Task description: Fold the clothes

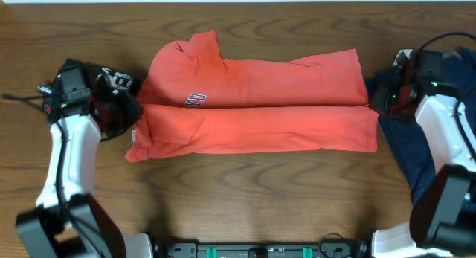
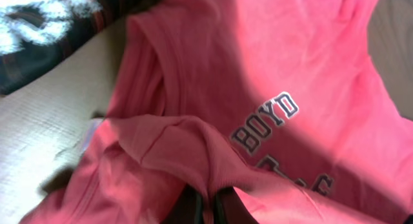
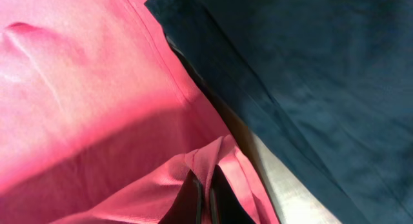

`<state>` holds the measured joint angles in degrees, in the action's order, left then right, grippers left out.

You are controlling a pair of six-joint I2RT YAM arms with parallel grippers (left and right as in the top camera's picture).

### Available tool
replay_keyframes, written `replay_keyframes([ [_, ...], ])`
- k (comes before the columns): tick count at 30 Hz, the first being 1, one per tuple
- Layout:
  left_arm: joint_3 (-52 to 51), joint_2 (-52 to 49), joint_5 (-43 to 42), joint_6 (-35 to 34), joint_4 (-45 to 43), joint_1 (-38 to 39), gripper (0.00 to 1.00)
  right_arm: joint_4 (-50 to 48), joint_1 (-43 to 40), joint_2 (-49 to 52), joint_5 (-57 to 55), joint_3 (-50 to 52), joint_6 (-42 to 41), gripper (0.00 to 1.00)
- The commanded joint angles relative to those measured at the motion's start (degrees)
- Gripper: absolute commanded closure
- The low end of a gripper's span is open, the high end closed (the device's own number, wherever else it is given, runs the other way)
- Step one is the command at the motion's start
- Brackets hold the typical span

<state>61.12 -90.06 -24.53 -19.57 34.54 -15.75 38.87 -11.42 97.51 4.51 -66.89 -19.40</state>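
The coral-red T-shirt (image 1: pixel 253 102) lies across the middle of the table, its lower half folded up lengthwise, navy chest print (image 1: pixel 195 102) showing at the fold. My left gripper (image 1: pixel 126 113) is at the shirt's left end, shut on a pinch of its fabric (image 2: pixel 208 185); the print "BOYD" (image 2: pixel 266 121) shows close by. My right gripper (image 1: pixel 383 102) is at the shirt's right end, shut on a fold of the red fabric (image 3: pixel 208 179). A dark navy shirt (image 1: pixel 413 139) lies at the right. A black shirt with white lettering (image 1: pixel 115 81) lies at the left.
The navy shirt (image 3: pixel 310 75) lies right beside the red shirt's edge, under my right arm. The black shirt (image 2: pixel 45 24) touches the red shirt's collar end. Bare wood table (image 1: pixel 253 191) shows in front of the shirt.
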Motion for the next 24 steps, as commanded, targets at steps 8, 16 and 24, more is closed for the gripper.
replay_keyframes([
  [8, 0.4, -5.1, -0.1, -0.2, -4.1, 3.3, 0.41, -7.5, 2.8, 5.4, 0.0, 0.2, 1.1, 0.48],
  [16, 2.3, 0.2, 3.9, 2.1, 6.4, 1.1, 0.34, 1.5, 2.8, 4.4, -5.5, 0.2, 1.0, 0.34],
  [24, -3.2, 0.1, 8.7, 1.4, 12.4, 2.0, 0.34, 8.0, 2.8, 4.5, -11.3, 4.5, -1.2, 0.35],
])
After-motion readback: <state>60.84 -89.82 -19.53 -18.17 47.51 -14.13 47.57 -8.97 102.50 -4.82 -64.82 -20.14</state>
